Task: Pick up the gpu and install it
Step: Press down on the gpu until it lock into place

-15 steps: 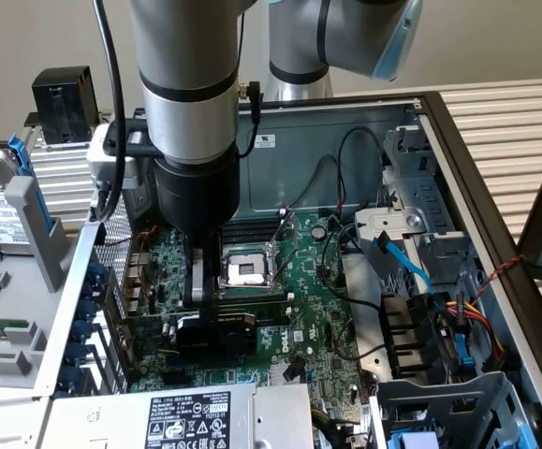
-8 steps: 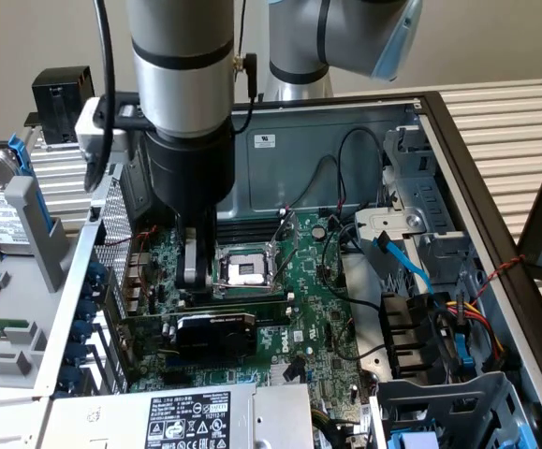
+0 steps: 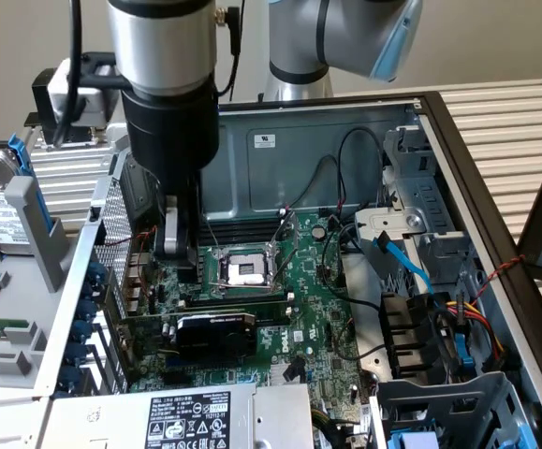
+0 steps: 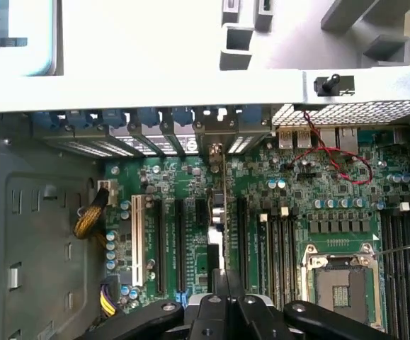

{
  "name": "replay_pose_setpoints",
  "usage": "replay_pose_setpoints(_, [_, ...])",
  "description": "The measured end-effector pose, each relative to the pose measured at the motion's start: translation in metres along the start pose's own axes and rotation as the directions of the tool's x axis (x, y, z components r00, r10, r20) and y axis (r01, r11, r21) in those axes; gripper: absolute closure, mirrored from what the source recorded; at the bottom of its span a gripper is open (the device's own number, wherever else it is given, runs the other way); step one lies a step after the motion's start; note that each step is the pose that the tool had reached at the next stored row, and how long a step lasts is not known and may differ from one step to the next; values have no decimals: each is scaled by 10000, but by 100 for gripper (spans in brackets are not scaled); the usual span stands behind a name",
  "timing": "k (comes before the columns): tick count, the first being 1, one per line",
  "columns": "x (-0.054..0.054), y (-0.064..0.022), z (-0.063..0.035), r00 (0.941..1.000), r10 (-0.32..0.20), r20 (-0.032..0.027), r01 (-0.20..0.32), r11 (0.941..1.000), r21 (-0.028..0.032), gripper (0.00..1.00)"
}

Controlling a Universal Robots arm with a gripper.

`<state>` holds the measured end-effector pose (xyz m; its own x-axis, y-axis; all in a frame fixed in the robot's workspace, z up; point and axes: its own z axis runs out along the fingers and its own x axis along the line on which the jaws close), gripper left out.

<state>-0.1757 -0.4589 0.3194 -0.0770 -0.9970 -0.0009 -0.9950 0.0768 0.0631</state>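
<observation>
The gpu (image 3: 214, 335) is down in the open computer case (image 3: 345, 140), standing in an expansion slot on the motherboard (image 3: 322, 327); its black cooler shroud faces the exterior view, and its metal bracket end sits toward that view's left, at the slotted rear wall. From the wrist view it reads as a thin line seen edge-on, running straight between the rows of slots; it looks upright, not tilted. The gripper (image 3: 172, 245) hangs above the board, over the card and to one side of the bare CPU socket (image 3: 245, 271), clear of both as far as I can judge. Its fingers are drawn close together, and I see nothing clamped between them. So the pick-up is done and the card is in place; by my reading this is the tail of the install step, seating or checking. Whether the card's edge is fully home in the slot, I can't tell from here. Any move from this point calls for a straight line over the card's top edge, even pressure, and care to stay off the socket and the red-and-black wire (image 4: 339, 159) looping near the rear ports.
</observation>
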Motion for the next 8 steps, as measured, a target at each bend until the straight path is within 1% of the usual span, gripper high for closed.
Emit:
replay_pose_setpoints(1, [-3, 4, -13, 10000, 0, -1, 0, 10000, -1, 89])
replay_pose_setpoints(8, [-4, 4, -14, 10000, 0, 0, 0, 10000, 0, 89])
